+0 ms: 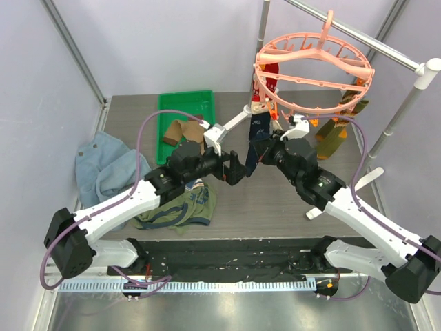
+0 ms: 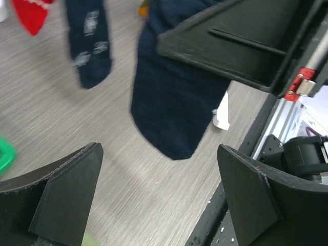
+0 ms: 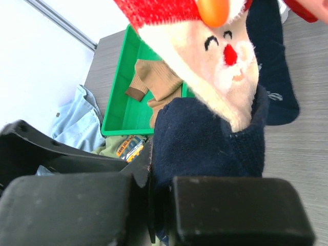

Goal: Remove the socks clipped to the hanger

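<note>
Presently the right fingers (image 3: 241, 210) are clamped on the mid-length of a dark navy knitted sock (image 3: 205, 138), judged a hold for pulling it off its clip on the round salmon-pink plastic ring hanger (image 1: 310, 49) above them. Left fingers (image 2: 66, 189) stand wide apart, holding nothing, just beside its toe, seemingly ready to assist. Its long axis hangs near vertical, toe pointing down toward the grey wood-grain bench (image 1: 275, 200).

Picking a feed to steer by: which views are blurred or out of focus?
Top external: sharp and evenly lit, hanger crisp, mild glare on the near metal edge. Left wrist: soft, navy sock and patterned sock smeared. Right wrist: Santa-face sock fairly sharp, right claw very close and soft.
</note>
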